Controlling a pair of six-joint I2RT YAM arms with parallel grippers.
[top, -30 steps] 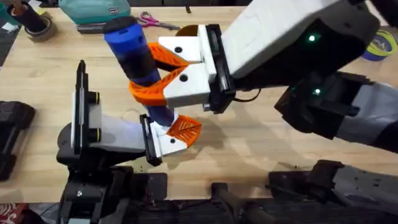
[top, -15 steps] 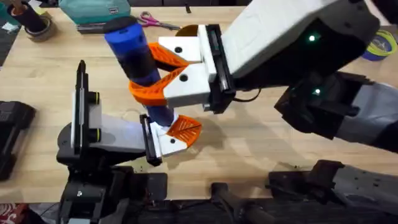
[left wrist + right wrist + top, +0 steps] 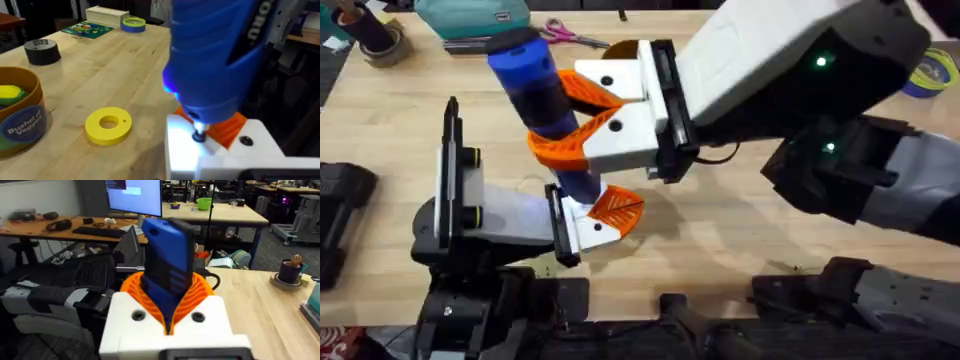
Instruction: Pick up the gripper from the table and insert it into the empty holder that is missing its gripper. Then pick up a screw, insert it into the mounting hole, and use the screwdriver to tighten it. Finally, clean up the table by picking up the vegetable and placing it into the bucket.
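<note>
Since nothing had shifted over the last second, the screw-tightening step looked stalled or mid-turn, not finished. Right arm (image 3: pixel 800 80) reached in from 3 o'clock, and the right jaws were clamped around the screwdriver (image 3: pixel 535 85), orange pads pinching its blue barrel. In the right wrist view the screwdriver (image 3: pixel 167 260) stood upright between those pads. Its tip pointed down at 6 o'clock onto the holder (image 3: pixel 592 230), which sat at the end of the left arm (image 3: pixel 480 215), low at 7 o'clock on the bench (image 3: pixel 740 230). The gripper (image 3: pixel 617 206) was already seated in the holder, poking out toward 3 o'clock. Left jaws: could not tell whether open or closed.

Left wrist view showed the screwdriver (image 3: pixel 215 55) lit blue, tip touching the holder (image 3: pixel 185 150) just beside the gripper (image 3: pixel 227 127). Probably the bit sat on the screw, but the screw itself was hidden under the tip. No visible tip drop in that second, so I judged the fastening not confirmed tight.

Bucket (image 3: pixel 20 125) stood near a yellow disc (image 3: pixel 108 125), well apart from the holder. Yellow and green showed inside the bucket; the vegetable could not be picked out, so cleanup status was unclear.
</note>
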